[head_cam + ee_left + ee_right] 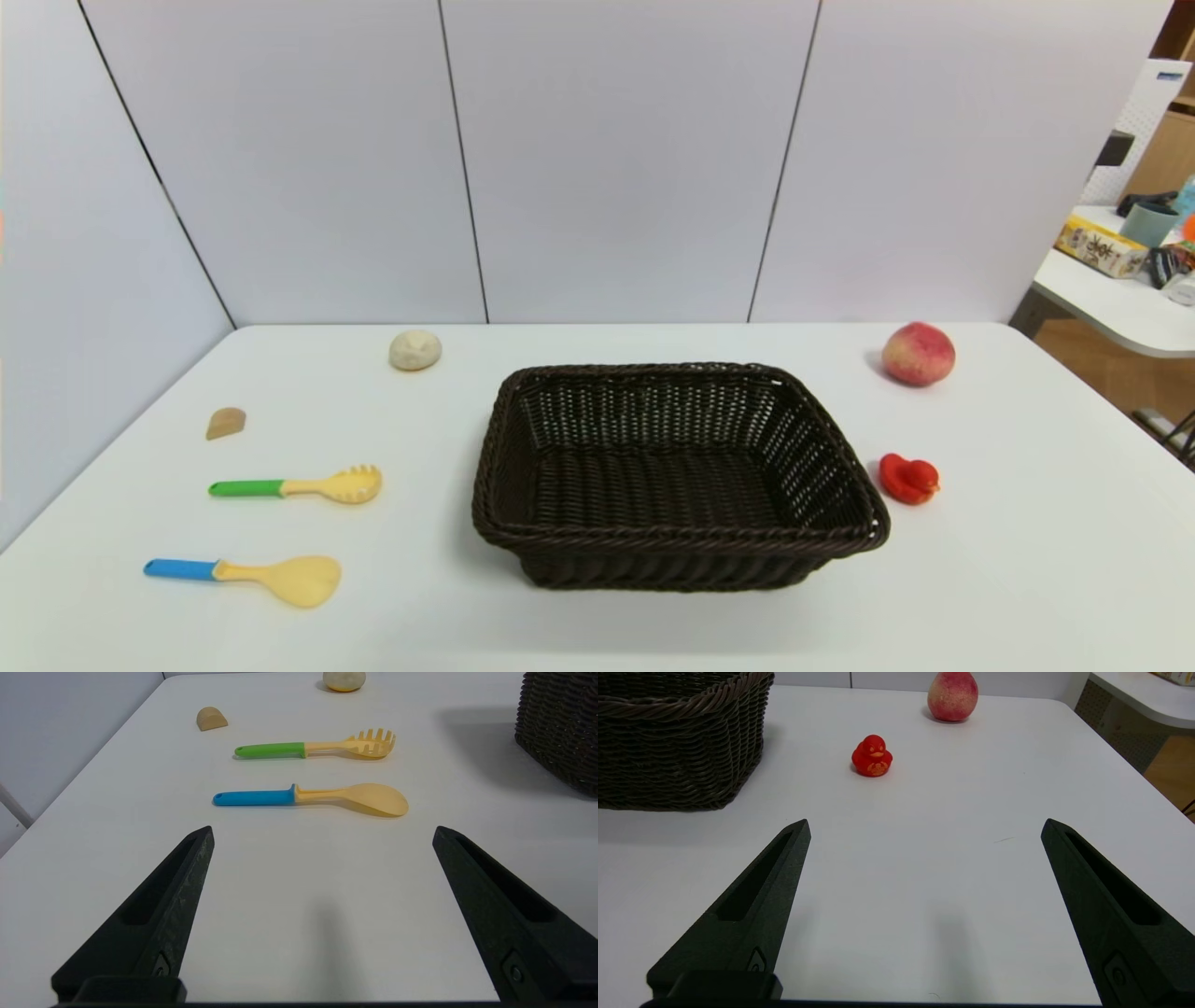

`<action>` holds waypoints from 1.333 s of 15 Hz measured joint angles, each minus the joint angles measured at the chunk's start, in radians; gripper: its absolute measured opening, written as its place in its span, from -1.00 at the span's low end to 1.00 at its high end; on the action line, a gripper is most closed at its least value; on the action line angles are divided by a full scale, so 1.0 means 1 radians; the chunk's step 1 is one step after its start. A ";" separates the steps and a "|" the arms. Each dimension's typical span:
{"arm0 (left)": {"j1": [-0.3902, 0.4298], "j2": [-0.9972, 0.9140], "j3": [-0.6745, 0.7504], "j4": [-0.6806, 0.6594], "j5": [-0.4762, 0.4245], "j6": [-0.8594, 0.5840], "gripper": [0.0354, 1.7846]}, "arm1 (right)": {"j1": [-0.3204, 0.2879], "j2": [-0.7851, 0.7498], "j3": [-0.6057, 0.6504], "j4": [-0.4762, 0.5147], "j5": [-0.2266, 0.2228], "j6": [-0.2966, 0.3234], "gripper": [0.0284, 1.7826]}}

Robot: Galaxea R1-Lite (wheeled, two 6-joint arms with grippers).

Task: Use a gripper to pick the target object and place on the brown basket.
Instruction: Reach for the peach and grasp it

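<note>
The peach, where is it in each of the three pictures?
Head view: the peach sits far right, behind the red duck.
Left wrist view: not in it.
Right wrist view: peach at the far edge, beyond the duck.
Shared landmark: the brown basket.

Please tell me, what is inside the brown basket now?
Nothing shows inside the brown basket: only its dark woven floor and walls. The near wall hides a narrow strip of the floor. The peach sits on the table, and both grippers, left gripper and right gripper, are open.
</note>
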 joint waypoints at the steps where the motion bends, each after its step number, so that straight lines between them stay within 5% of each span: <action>1: 0.000 0.000 0.000 0.000 0.000 0.000 0.89 | 0.000 0.000 0.000 0.002 -0.001 0.003 0.92; 8: 0.000 0.000 0.000 0.000 0.000 0.000 0.89 | 0.000 0.071 -0.087 0.125 -0.008 -0.007 0.92; 13: 0.000 0.000 0.000 0.000 0.000 0.000 0.89 | -0.009 0.212 -0.245 0.110 -0.005 -0.021 0.92; 20: 0.000 0.000 0.000 0.000 0.000 0.000 0.89 | -0.026 0.547 -0.470 -0.206 -0.007 -0.059 0.92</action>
